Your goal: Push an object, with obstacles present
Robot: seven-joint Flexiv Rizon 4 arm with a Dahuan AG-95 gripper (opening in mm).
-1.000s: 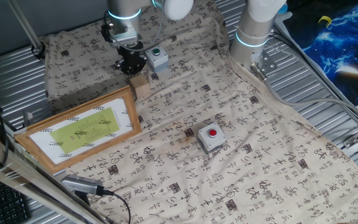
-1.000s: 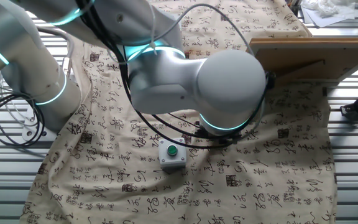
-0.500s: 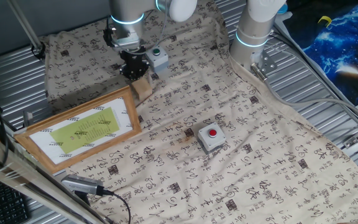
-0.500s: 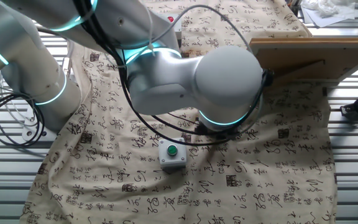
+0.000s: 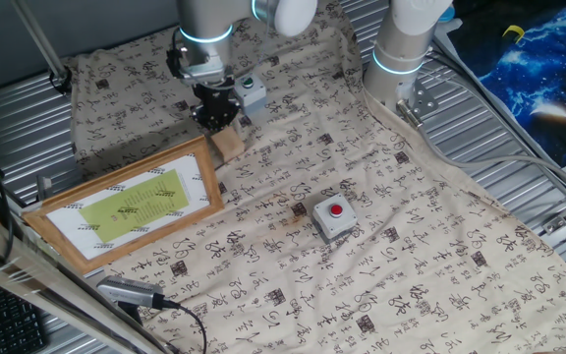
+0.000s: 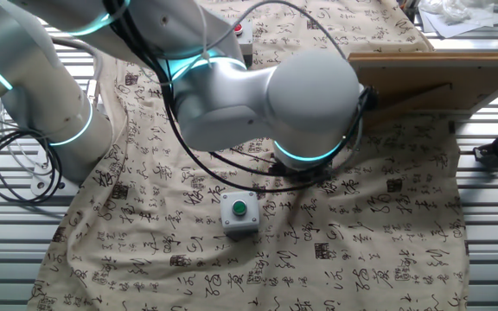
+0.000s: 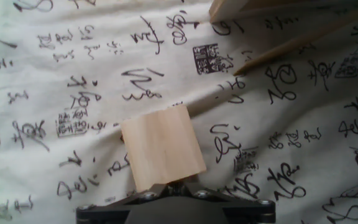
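Note:
The light-tan wooden block (image 5: 228, 145) lies on the printed cloth just off the right corner of the wood-framed yellow-green picture (image 5: 126, 202). My gripper (image 5: 214, 110) stands directly behind the block, to the left of the grey box with the green button (image 5: 252, 90). In the hand view the block (image 7: 162, 147) fills the centre, and my gripper (image 7: 174, 185) is shut, its tip against the block's near face. The grey box with the red button (image 5: 334, 217) sits apart, mid-cloth. In the other fixed view my arm hides the block.
The picture's corner (image 7: 229, 9) shows at the top right of the hand view. The green-button box (image 6: 239, 213) and the picture's back (image 6: 430, 78) show in the other fixed view. A second arm's base (image 5: 401, 59) stands at the back. Ribbed metal surrounds the cloth.
My gripper has moved a little toward the front right, and the wooden block has slid the same way ahead of it, past the picture's corner. The button boxes have not moved.

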